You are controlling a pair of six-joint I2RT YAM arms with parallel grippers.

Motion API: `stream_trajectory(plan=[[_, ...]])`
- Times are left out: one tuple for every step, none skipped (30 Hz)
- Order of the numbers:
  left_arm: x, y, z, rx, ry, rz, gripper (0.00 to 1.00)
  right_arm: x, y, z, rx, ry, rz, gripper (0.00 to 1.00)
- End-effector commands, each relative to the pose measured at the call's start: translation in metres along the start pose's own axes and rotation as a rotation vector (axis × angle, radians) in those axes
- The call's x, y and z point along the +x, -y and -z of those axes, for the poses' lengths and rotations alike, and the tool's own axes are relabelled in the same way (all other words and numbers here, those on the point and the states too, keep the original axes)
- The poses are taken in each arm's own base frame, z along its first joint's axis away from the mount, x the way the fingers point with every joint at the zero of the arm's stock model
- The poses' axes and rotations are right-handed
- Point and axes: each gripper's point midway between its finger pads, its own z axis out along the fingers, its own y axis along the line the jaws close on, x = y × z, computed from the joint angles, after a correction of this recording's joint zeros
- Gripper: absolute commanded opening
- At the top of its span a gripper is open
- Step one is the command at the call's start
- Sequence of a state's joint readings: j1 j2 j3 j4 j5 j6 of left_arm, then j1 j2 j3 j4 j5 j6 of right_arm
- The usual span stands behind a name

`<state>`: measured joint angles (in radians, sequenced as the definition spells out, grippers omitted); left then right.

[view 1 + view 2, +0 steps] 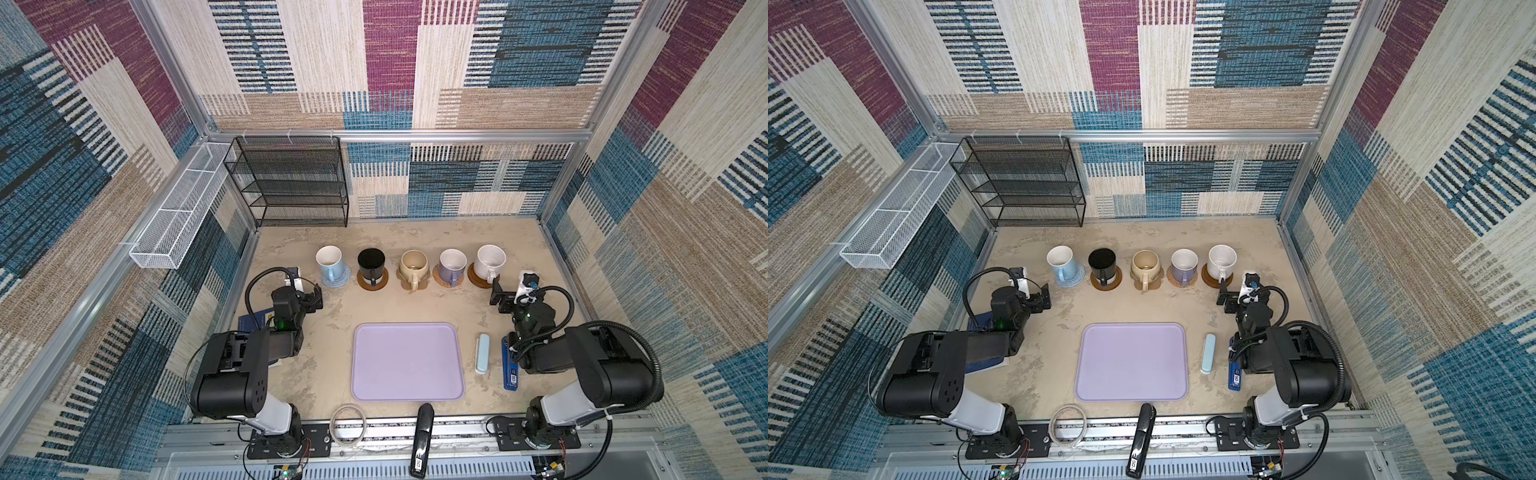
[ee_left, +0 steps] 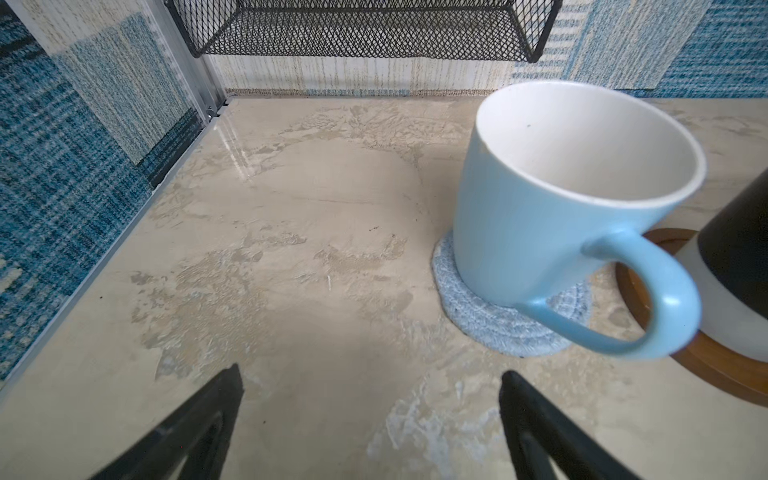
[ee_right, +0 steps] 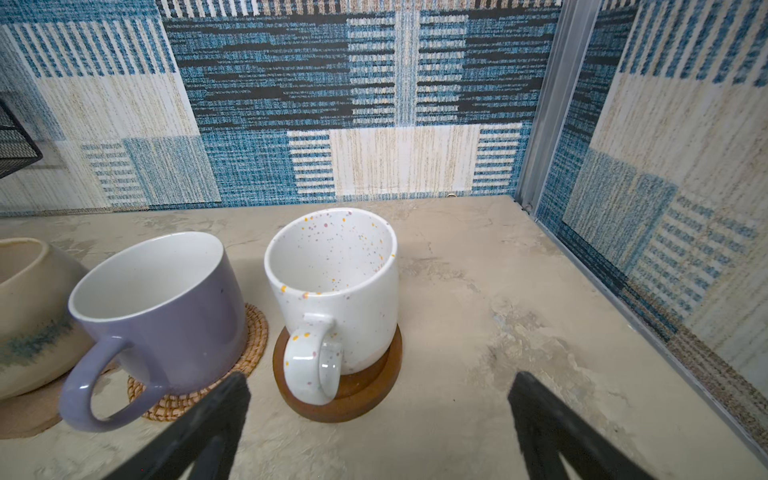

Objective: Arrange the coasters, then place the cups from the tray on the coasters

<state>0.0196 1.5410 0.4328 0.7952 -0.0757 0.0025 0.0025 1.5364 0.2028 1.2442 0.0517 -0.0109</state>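
Left wrist view shows the left hand (image 2: 372,374) with its fingers spread apart and nothing between them. It is low over the bare worktop (image 2: 291,249), just near and left of the light blue mug (image 2: 573,199). That mug stands upright on the blue-grey woven coaster (image 2: 469,316), set off-centre so the mat shows mostly on its near side. In the right wrist view the right hand (image 3: 382,376) is likewise spread and empty, just near the speckled white mug (image 3: 332,282) on the right wooden disc (image 3: 374,386). In both top views the five cups form one row across the far half of the worktop, each on its own coaster. Between the two end mugs stand the black mug (image 1: 371,262) on the left wooden disc (image 1: 384,280), the squat beige mug (image 1: 413,266) on the paw-shaped coaster (image 1: 425,282), and the lavender mug (image 1: 453,262) on the rattan coaster (image 1: 439,277). Every handle points to the near side, which I judge suits arms reaching from that edge. The tray (image 1: 407,361) lies flat near the middle with nothing on it, so the task looks complete. The pale mugs look empty, though I cannot identify a dark patch in the bottom of the beige one. The black mesh shelf (image 1: 291,183) at the far left holds nothing visible.
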Motion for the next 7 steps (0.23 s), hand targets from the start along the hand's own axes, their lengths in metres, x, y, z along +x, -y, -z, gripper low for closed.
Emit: stream_trajectory(plan=[[-0.0016,0.0024,-0.003,0.015,-0.004,0.006,0.99,-0.0134,-0.0024,-0.0003,-0.011,0.051,-0.003,1.0],[-0.0015,0.0025,-0.0031,0.016,-0.006,0.005,0.99,-0.0134,-0.0022,-0.0004,-0.011,0.051,-0.003,1.0],[-0.0016,0.0029,-0.0042,0.017,-0.008,0.003,0.99,-0.0138,-0.0023,-0.0004,-0.011,0.053,-0.003,1.0],[-0.0012,0.0032,-0.0032,0.019,-0.007,0.004,0.99,-0.0131,-0.0025,-0.0005,-0.012,0.051,-0.003,1.0],[-0.0014,0.003,-0.0029,0.019,-0.007,0.004,0.99,-0.0138,-0.0025,-0.0003,-0.012,0.053,-0.003,1.0],[-0.0017,0.0029,-0.002,0.019,-0.002,0.005,0.99,-0.0135,-0.0024,-0.0006,-0.011,0.052,-0.003,1.0],[-0.0029,0.0031,-0.0005,0.02,0.005,0.005,0.99,-0.0134,-0.0023,-0.0009,-0.011,0.051,-0.003,1.0]])
